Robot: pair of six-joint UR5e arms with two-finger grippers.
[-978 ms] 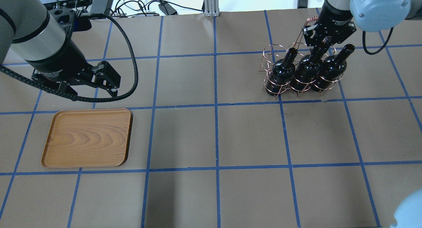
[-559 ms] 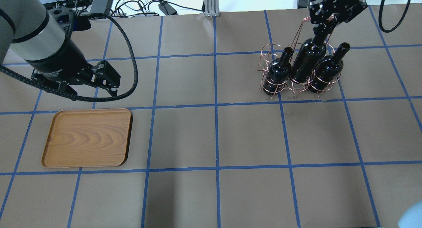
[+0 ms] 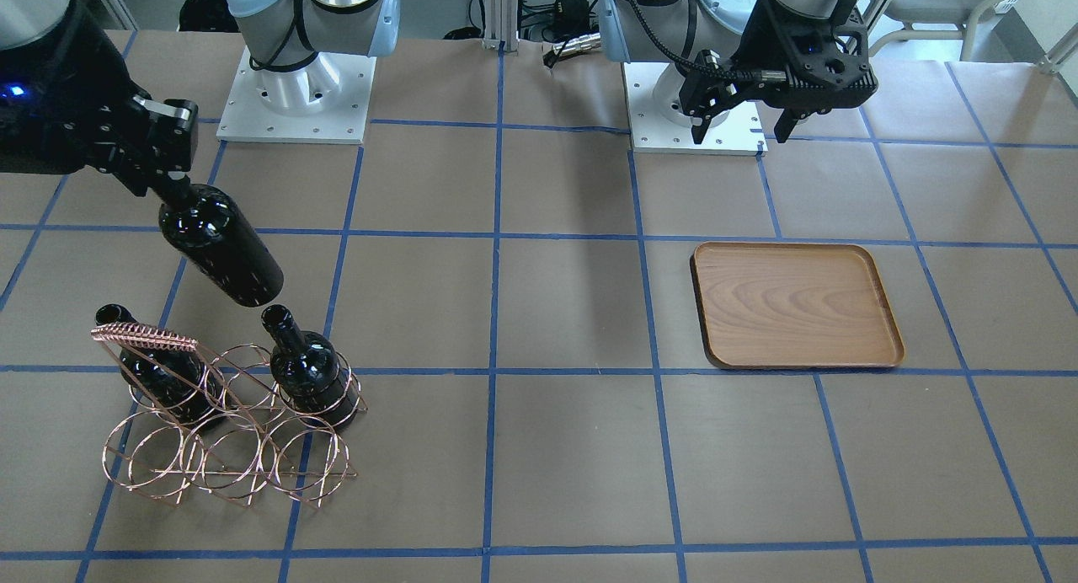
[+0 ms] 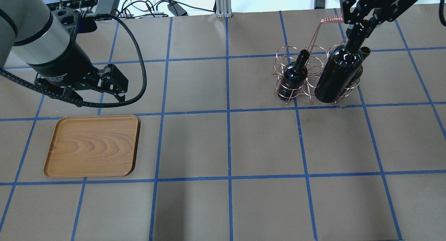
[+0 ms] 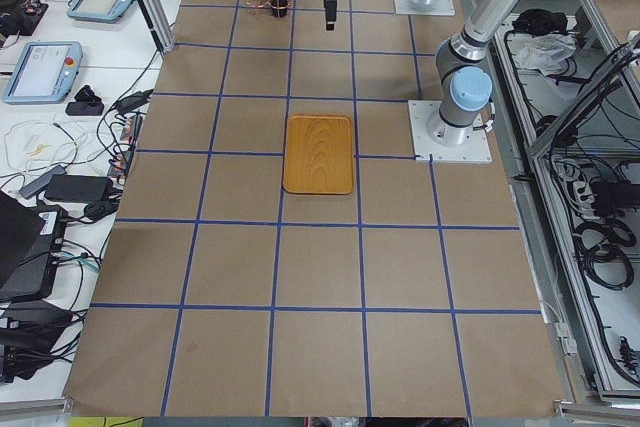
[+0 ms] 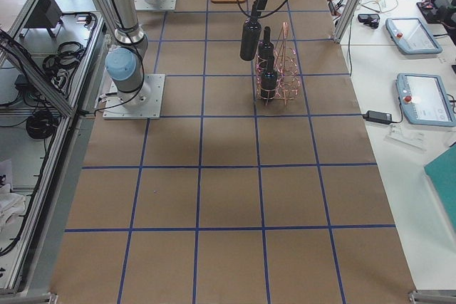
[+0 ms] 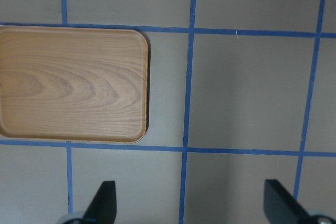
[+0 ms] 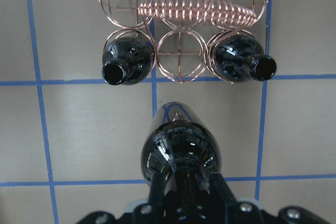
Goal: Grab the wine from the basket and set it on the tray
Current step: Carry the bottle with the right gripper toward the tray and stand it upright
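Observation:
My right gripper (image 4: 363, 23) is shut on the neck of a black wine bottle (image 4: 337, 75) and holds it tilted in the air above the copper wire basket (image 4: 330, 20). The bottle hangs clear of the rings in the front-facing view (image 3: 221, 248) and the right wrist view (image 8: 179, 153). Two more bottles (image 3: 310, 372) (image 3: 158, 372) stand in the basket (image 3: 226, 458). The wooden tray (image 4: 92, 145) lies empty on the table's other side. My left gripper (image 4: 101, 94) is open and empty, hovering beside the tray (image 7: 71, 85).
Blue tape lines grid the brown table paper. Cables and power bricks (image 4: 174, 7) lie past the far edge. The arm bases (image 3: 290, 94) (image 3: 695, 115) stand at the robot's side of the table.
My right gripper has risen with the middle bottle, drawing it up out of the basket's ring until it hangs free. The left arm has not moved.

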